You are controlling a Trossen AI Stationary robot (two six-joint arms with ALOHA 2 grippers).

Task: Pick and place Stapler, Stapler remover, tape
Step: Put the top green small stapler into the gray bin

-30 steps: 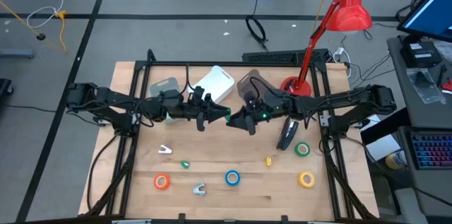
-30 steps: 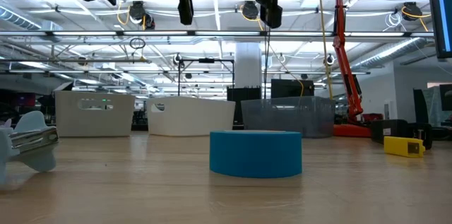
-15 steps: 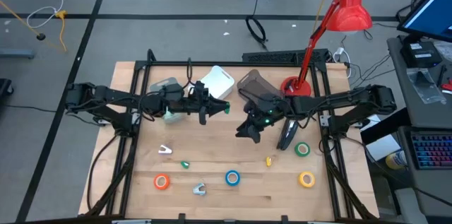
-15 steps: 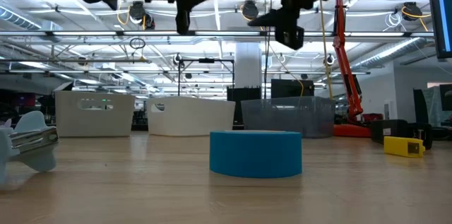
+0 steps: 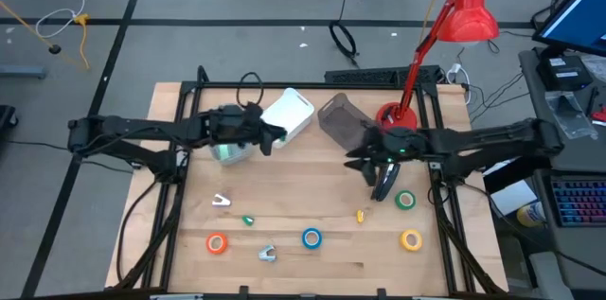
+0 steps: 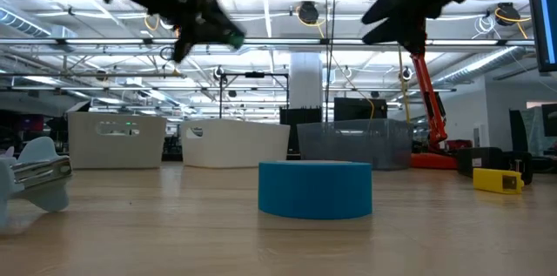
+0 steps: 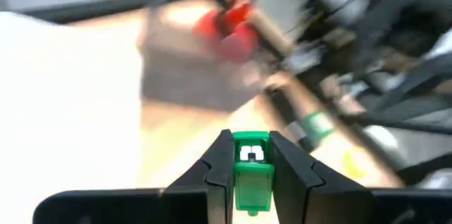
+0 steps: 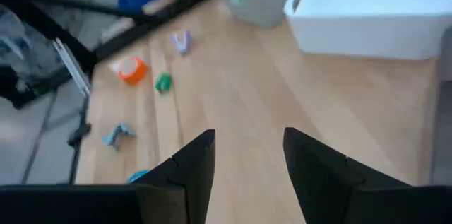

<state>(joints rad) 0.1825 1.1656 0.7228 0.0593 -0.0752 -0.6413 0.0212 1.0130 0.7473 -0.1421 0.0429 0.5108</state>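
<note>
1. Front row on wooden table, high view: orange tape roll, blue tape roll and yellow tape roll, with a light blue staple remover between orange and blue
2. Mid row: green staple remover, pale staple remover, small yellow item, green tape roll
3. Black stapler lies just beside the green roll, under the right arm
4. Right gripper hangs over the stapler, jaws apart, nothing between them
5. Left gripper pinches a small green stapler, jaws narrow on it, raised over the near edge of the white bin
6. Far edge: white bin, smoky clear bin, red desk lamp on its base beside it
</note>
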